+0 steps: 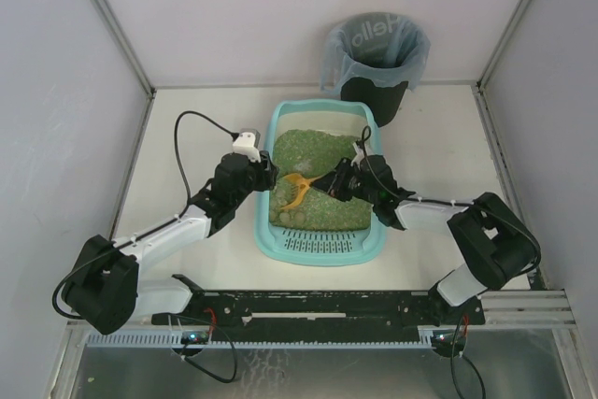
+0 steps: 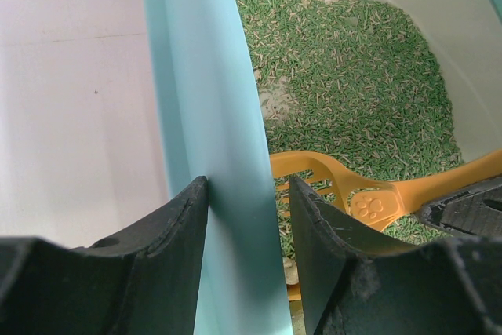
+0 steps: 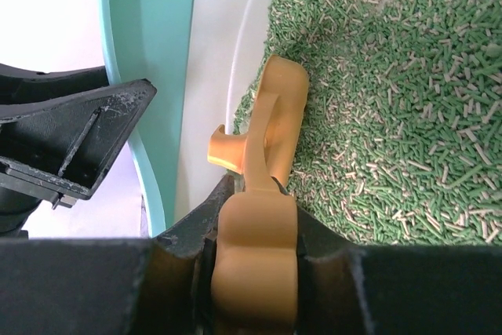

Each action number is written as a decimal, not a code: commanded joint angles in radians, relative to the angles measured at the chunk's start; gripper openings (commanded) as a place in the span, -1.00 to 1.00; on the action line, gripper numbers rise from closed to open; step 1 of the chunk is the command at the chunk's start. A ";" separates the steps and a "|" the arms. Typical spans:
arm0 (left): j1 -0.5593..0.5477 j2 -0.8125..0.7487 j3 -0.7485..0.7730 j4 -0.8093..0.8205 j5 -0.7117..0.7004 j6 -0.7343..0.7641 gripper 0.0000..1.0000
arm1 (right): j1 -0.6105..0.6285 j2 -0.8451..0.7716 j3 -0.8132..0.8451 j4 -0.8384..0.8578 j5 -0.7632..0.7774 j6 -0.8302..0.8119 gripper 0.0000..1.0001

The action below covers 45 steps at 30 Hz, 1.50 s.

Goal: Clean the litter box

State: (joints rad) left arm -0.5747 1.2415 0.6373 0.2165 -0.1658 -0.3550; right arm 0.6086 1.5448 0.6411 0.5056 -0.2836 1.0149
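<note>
1. Progress: early, by my reading. The scoop (image 1: 297, 189) has its head down in the pellets (image 1: 313, 151) by the 9 o'clock wall, with nothing visibly lifted on it.
2. The litter box (image 1: 320, 246) sits mid-table. The left claw (image 2: 247, 194) pinches its 9 o'clock wall, and the right claw (image 3: 252, 194) is pressed tight on the scoop's handle.
3. The box holds green pellets and a pale clump (image 2: 274, 105) toward 11 o'clock – likely left to remove.
4. The bin (image 1: 376, 92), bag-lined, stands at 1 o'clock from the box – its contents cannot be told.

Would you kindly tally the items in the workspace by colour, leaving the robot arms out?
Teal: 1, the litter box
Orange: 1, the scoop
Black: 1, the bin
Total: 3
</note>
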 commanded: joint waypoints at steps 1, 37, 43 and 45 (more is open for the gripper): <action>-0.016 -0.016 0.033 0.017 0.050 -0.004 -0.02 | -0.010 -0.064 -0.021 0.076 0.003 0.037 -1.00; -0.016 -0.015 0.031 0.021 0.047 -0.005 -0.03 | -0.368 -0.540 -0.323 0.170 -0.223 0.120 -1.00; -0.016 -0.017 0.031 0.020 0.043 -0.005 -0.03 | -0.456 -0.617 -0.361 0.131 -0.231 0.142 -1.00; -0.016 -0.016 0.030 0.022 0.046 -0.006 -0.03 | -0.470 -0.627 -0.366 0.138 -0.235 0.167 -1.00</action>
State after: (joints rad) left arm -0.5747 1.2411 0.6373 0.2165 -0.1665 -0.3550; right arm 0.1841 0.9623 0.2844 0.5751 -0.5095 1.1244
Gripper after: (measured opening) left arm 0.492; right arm 0.192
